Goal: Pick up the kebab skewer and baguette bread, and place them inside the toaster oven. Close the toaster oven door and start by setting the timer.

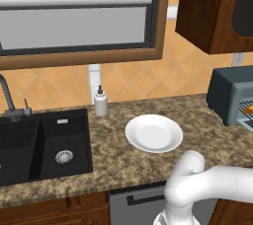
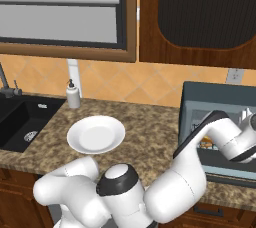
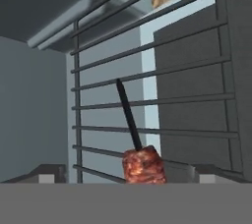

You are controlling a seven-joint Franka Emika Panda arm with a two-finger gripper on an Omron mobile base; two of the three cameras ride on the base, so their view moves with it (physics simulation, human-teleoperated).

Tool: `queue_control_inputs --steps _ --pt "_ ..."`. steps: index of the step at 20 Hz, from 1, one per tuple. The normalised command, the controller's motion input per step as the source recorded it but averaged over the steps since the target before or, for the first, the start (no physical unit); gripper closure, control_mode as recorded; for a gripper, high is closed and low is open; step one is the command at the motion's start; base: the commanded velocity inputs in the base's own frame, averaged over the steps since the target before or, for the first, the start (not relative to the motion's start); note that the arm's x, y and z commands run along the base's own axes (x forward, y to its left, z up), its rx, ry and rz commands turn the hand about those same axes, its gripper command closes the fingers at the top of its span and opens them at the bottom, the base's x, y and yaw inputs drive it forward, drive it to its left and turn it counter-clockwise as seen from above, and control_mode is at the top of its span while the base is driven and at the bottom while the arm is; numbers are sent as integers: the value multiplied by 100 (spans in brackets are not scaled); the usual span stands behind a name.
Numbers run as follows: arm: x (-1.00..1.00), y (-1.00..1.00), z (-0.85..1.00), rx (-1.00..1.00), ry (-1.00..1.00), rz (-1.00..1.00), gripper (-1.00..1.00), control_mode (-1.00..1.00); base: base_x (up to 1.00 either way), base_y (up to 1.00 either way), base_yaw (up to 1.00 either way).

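One skewer, the kebab skewer [image 3: 135, 142], lies right in front of the hand [image 3: 120, 181] in the hand view, its reddish-brown meat chunk between the two finger tips and its dark stick pointing away over the bars of the wire rack [image 3: 157, 100]. Whether the hand is clamped on the meat or has let go I cannot tell; the finger tips stand on either side of it, a little apart from it as far as the picture shows.

In the right base view the arm reaches into the open front of the toaster oven [image 2: 210, 94], so I judge the skewer to be at or on the rack inside it. Something orange-tan shows inside the oven past the arm [image 2: 207, 145], which may be the baguette bread, though it is too small to be sure. If so, both foods are in or nearly in. Left to do: withdraw the arm, close the toaster oven door [image 2: 230, 177], which hangs open and down at the oven's front, and set the timer.

Left of the oven on the speckled surface [image 1: 108, 145] sits a white plate [image 1: 153, 133] with nothing on it. Further from the oven are a soap bottle [image 1: 101, 100] and a black sink [image 1: 44, 145], its basin bare.
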Motion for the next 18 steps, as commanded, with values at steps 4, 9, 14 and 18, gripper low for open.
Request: queue_control_inputs --steps 4,9,14,18 --pt "-14 -1 25 -3 0 8 -100 -100 0 0 0" --pt "-47 0 3 -20 -2 23 -100 -100 0 0 0" --pt "-67 0 0 -30 -7 41 -100 -100 0 0 0" --pt "-51 21 0 -33 -9 53 -100 -100 0 0 0"
